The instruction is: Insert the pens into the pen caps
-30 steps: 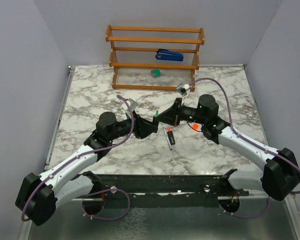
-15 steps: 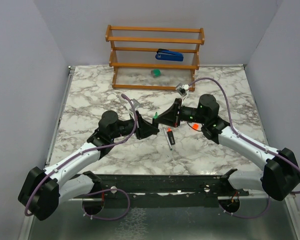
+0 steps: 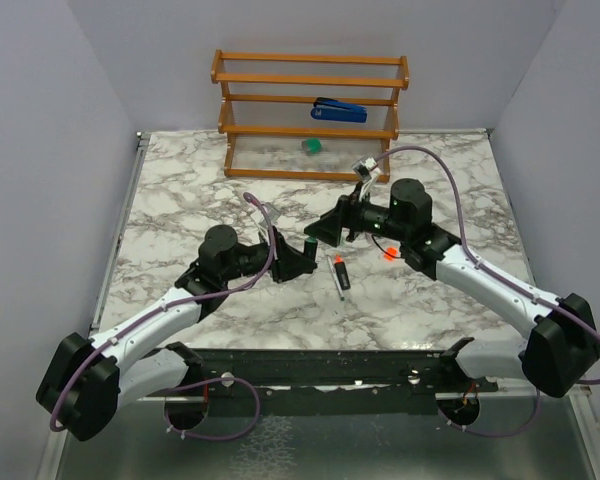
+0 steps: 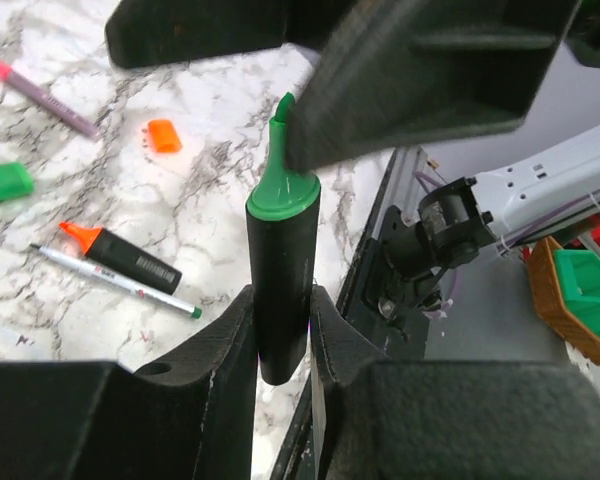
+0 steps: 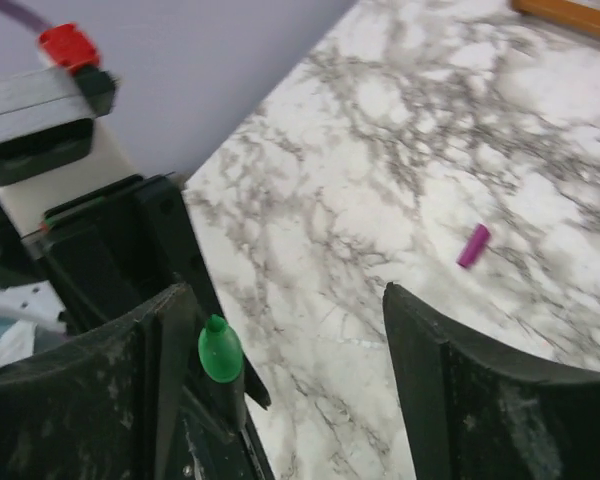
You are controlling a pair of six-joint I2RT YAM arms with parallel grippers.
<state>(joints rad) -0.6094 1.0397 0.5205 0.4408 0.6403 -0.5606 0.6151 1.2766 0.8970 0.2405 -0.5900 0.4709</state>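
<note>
The left claw (image 4: 280,335) was pinched tight on the green-tipped marker (image 4: 282,250). It gripped the black barrel low down, so the marker stood upright with its bare green tip on top. The right claw (image 5: 285,300) was spread wide and held nothing. In the left wrist view one of its fingers (image 4: 420,70) overlapped the green tip, but whether they touched could not be told. On the marble counter (image 3: 180,190) below, the orange-tipped marker (image 4: 120,255) lay uncapped just beside the thin grey pen (image 4: 115,283). Further off lay the orange cap (image 4: 163,136), the green cap (image 4: 5,182) and the pink pen (image 4: 40,92), all apart from one another. The magenta cap (image 5: 474,245) lay alone on the counter in the right wrist view. The grey pen carried small red print, too small to read
</note>
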